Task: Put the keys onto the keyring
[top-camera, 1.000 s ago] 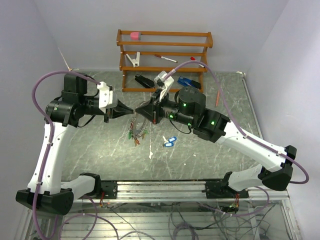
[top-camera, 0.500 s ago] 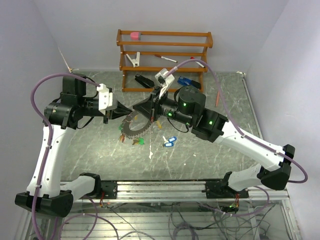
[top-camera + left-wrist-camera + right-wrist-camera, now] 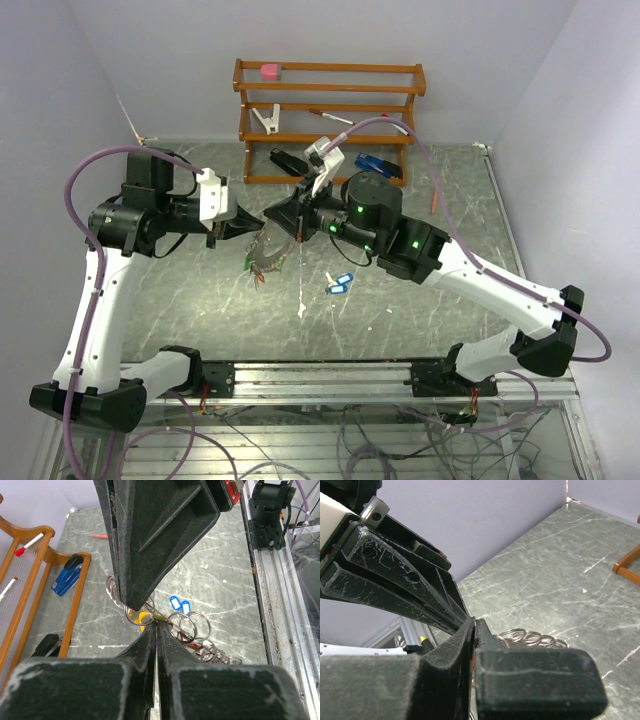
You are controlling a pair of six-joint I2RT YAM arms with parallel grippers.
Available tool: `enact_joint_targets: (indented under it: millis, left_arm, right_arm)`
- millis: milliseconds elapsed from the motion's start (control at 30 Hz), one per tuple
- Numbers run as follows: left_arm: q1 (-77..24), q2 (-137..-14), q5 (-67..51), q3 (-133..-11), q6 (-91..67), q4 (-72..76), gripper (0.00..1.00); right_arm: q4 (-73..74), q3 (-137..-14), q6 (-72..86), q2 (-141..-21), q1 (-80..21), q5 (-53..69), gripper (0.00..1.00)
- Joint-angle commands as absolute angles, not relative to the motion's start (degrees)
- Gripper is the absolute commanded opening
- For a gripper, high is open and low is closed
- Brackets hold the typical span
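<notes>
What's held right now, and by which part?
Left gripper and right gripper, jaws shut, pinch the keyring at its top edge; the keys dangle below. Exact contact spot is hidden.

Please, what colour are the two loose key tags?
The tags are blue, clearest in the left wrist view.

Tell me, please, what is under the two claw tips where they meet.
Under the left claw and right claw are the keyring, tagged keys and small split rings. What the shut tips pinch is covered by the claws themselves.
</notes>
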State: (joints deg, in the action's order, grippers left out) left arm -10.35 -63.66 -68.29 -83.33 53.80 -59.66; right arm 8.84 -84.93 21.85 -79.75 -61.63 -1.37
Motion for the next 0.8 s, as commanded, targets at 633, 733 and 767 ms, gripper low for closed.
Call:
enact_joint_targets:
  millis: [633, 733, 767]
  left_arm:
    - [-11.69, -61.73, -68.58, -85.95, 56.16, -63.08, 0.07]
    - [-11.69, -61.53, -68.56, -85.98, 55.95, -63.12, 0.07]
    - [-11.69, -61.43, -68.56, -85.7, 55.84, -63.07, 0.07]
  right_arm:
    - [12.83, -88.99, 20.3, -81.22, -63.79, -11.59, 0.0]
    - [12.77, -88.82, 20.54, -81.08, -63.9, -12.22, 0.0]
    - [12.56, -88.71, 20.67, -80.84, -63.96, -12.46, 0.0]
